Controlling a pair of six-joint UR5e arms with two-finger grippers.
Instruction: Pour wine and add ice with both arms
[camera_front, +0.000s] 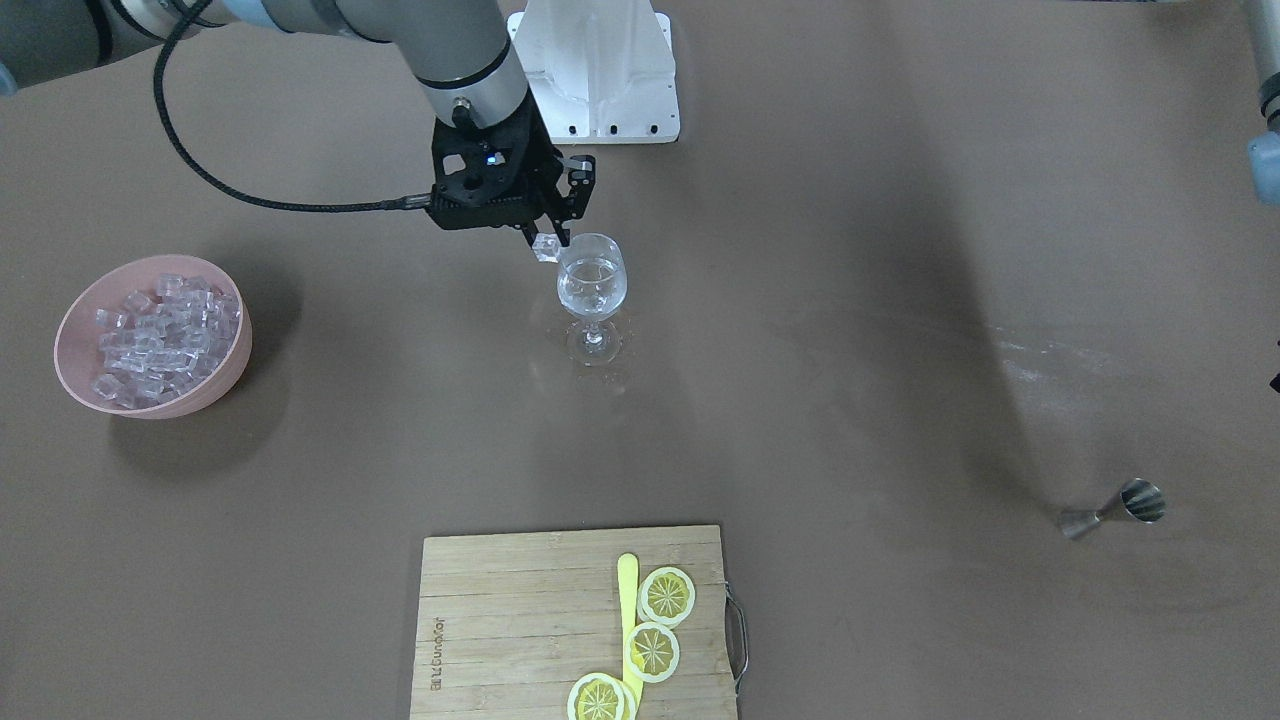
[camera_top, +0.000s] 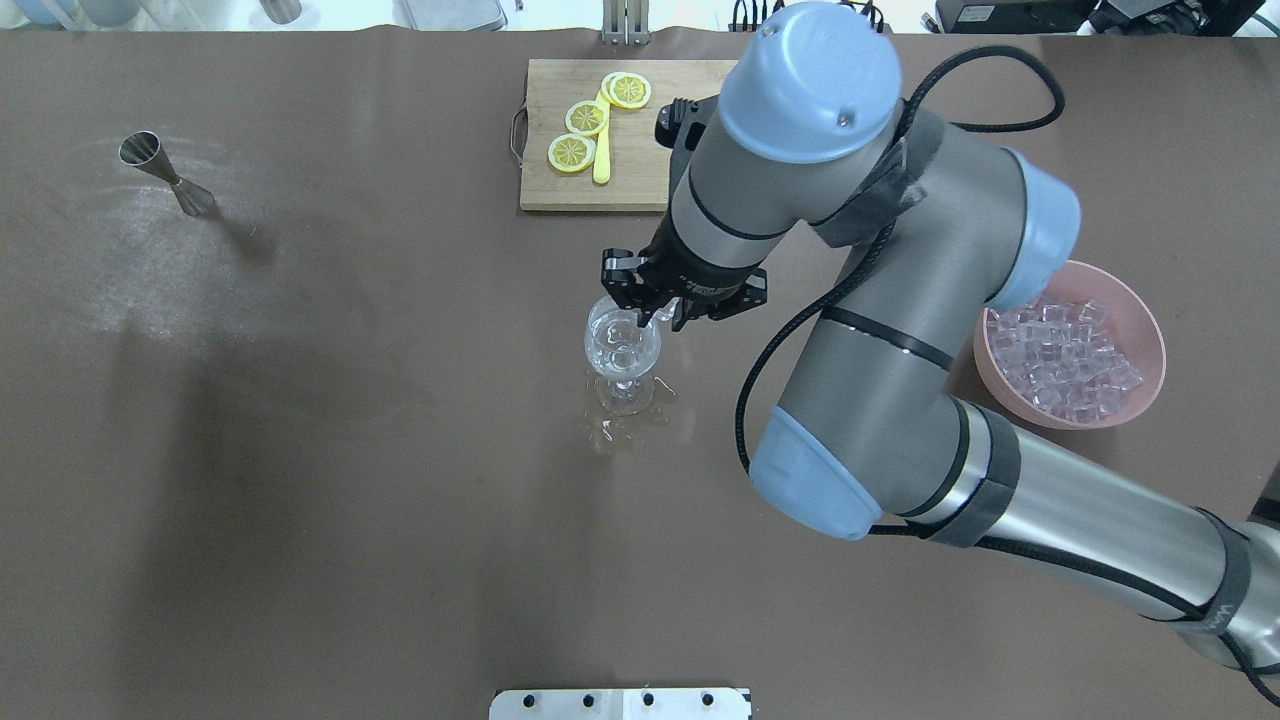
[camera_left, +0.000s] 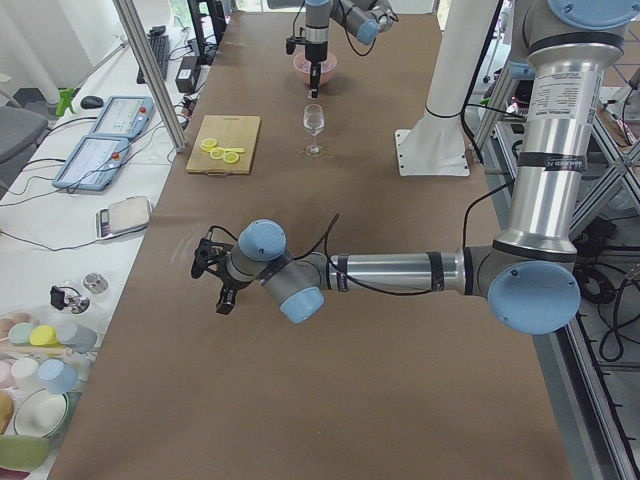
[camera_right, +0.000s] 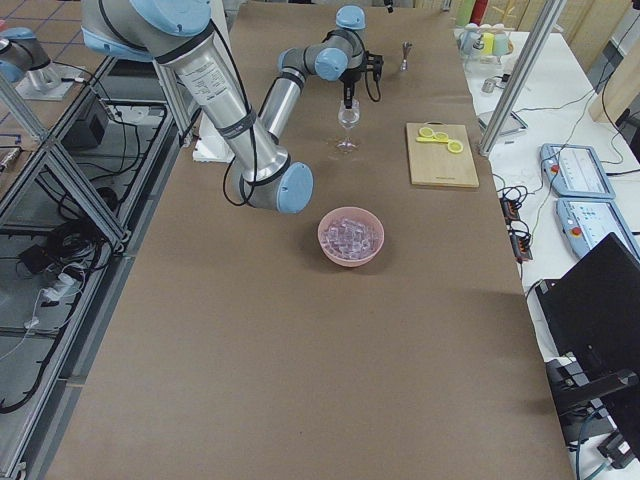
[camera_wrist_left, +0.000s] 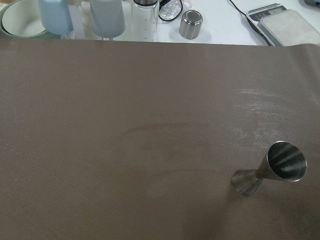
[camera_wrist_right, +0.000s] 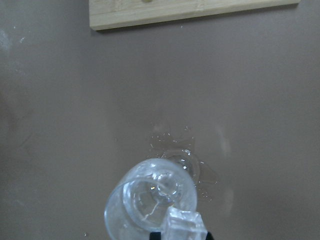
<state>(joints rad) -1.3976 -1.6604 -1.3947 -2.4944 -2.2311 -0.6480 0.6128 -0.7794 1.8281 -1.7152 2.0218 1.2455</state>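
Observation:
My right gripper (camera_front: 546, 238) is shut on one clear ice cube (camera_front: 546, 248) and holds it just above the rim of the wine glass (camera_front: 592, 285), on the side nearest the bowl. The glass stands upright mid-table with clear liquid in it. In the right wrist view the cube (camera_wrist_right: 186, 225) hangs over the glass (camera_wrist_right: 145, 200). The rest of the ice (camera_front: 165, 335) is heaped in a pink bowl (camera_front: 75, 375). My left gripper (camera_left: 213, 272) shows only in the exterior left view, low near the steel jigger (camera_wrist_left: 272, 170); it is open.
A wooden cutting board (camera_front: 520, 620) with lemon slices (camera_front: 652, 650) and a yellow knife lies at the operators' edge. The jigger (camera_front: 1115, 512) stands far from the glass. Small wet drops (camera_wrist_right: 200, 180) lie around the glass's foot. The white base block (camera_front: 600, 70) is behind the glass.

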